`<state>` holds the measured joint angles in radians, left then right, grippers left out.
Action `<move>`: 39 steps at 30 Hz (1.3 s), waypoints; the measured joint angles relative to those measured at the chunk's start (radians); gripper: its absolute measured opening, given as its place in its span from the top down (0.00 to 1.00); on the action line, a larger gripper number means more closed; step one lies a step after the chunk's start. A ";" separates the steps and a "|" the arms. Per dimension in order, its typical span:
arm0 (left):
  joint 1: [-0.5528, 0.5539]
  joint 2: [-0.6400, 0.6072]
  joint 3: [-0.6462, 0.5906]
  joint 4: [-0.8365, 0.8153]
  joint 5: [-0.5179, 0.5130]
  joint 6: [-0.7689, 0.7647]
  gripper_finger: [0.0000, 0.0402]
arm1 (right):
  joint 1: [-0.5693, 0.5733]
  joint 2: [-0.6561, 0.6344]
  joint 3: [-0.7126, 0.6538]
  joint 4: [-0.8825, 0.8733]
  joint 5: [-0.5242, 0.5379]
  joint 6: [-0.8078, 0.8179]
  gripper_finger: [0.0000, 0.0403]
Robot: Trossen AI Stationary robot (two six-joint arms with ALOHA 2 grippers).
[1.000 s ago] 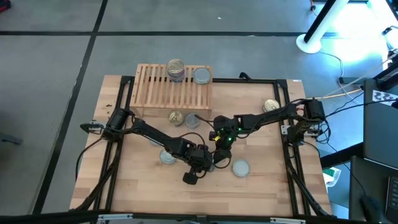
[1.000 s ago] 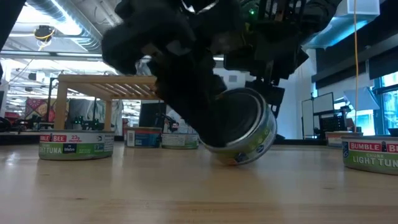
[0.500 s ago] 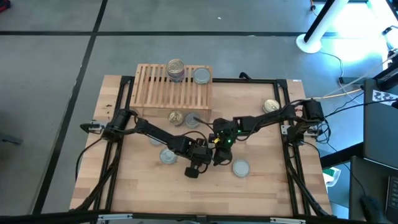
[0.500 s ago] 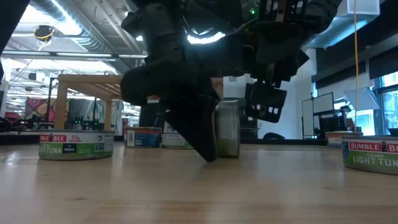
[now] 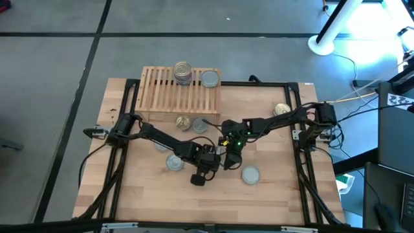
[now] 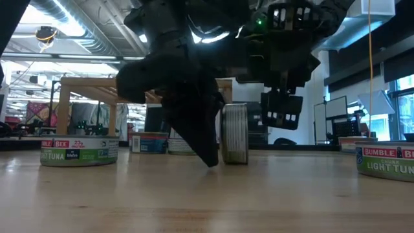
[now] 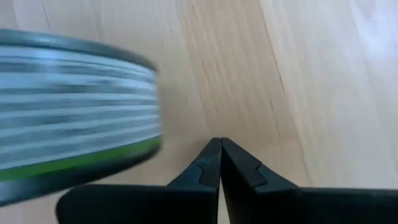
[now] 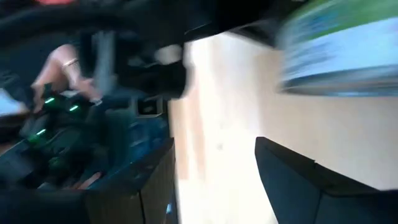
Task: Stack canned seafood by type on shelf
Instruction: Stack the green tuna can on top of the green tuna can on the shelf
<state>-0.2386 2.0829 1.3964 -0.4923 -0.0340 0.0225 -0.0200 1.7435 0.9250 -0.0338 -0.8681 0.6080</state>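
One can (image 6: 235,134) stands on its edge on the counter (image 5: 272,194) near the middle, seen edge-on in the low view, just beside the left claw (image 6: 207,152). Left claw: fingers pressed together with nothing between them, per the left wrist view (image 7: 219,163); the can's ribbed side shows just beside the tips. Right claw (image 5: 228,144) sits just at 1 o'clock of the left claw in the high view; its fingers (image 8: 298,180) are spread apart, empty. Shelf (image 5: 181,90) lies at the counter's 11 o'clock edge, carrying a stack of cans (image 5: 183,72) with a gold lid on top and one silver-lidded can (image 5: 209,79) beside it at its 3 o'clock. Two more cans, gold (image 5: 183,122) and silver (image 5: 200,125), lie flat just in front of the shelf. Silver-lidded cans lie at 9 o'clock (image 5: 173,162) and 4 o'clock (image 5: 250,174) of the claws. Gold-lidded can (image 5: 282,110) lies near the 2 o'clock edge.
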 joint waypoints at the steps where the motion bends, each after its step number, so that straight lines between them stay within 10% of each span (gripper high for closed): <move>1: 0.000 -0.001 0.000 -0.002 -0.007 0.000 0.99 | 0.000 0.000 0.000 -0.009 0.031 -0.004 0.45; 6: 0.009 -0.002 0.000 -0.002 -0.027 0.001 0.99 | 0.000 -0.001 0.000 -0.049 0.171 -0.017 0.45; 39: -0.004 -0.005 0.002 -0.002 -0.065 -0.054 0.99 | 0.014 -0.003 0.000 0.069 0.258 -0.146 0.45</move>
<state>-0.2426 2.0781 1.3979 -0.4941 -0.0994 -0.0317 -0.0063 1.7409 0.9249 0.0347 -0.6098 0.4625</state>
